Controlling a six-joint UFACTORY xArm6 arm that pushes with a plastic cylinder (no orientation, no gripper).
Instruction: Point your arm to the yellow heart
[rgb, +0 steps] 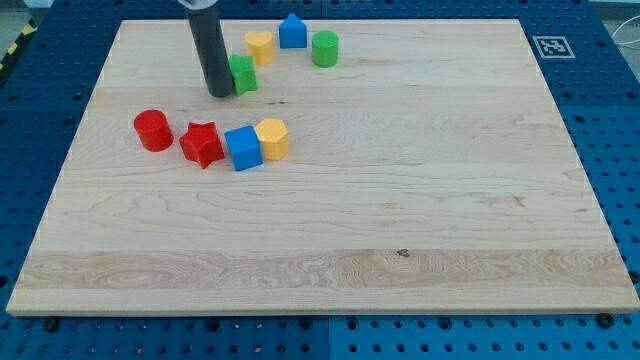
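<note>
The wooden table (400, 200) carries eight small blocks; none sits in any container. My tip (220, 94) has no gripper, so nothing is grasped; it rests just left of the green star (243, 74), touching it or nearly so. The yellow heart (260, 46) lies up and right of that, beside the blue house-shaped block (292, 31) and green cylinder (324, 48). Lower, a row: red cylinder (153, 131), red star (202, 144), blue cube (243, 148), yellow hexagon (272, 138).

Wooden board (400, 200) carrying eight blocks

Around the green star (243, 74): yellow heart (260, 46), blue house-shaped block (292, 31), green cylinder (324, 48) to the view's right; red cylinder (153, 131), red star (202, 144), blue cube (243, 148), yellow hexagon (272, 138) below.
</note>
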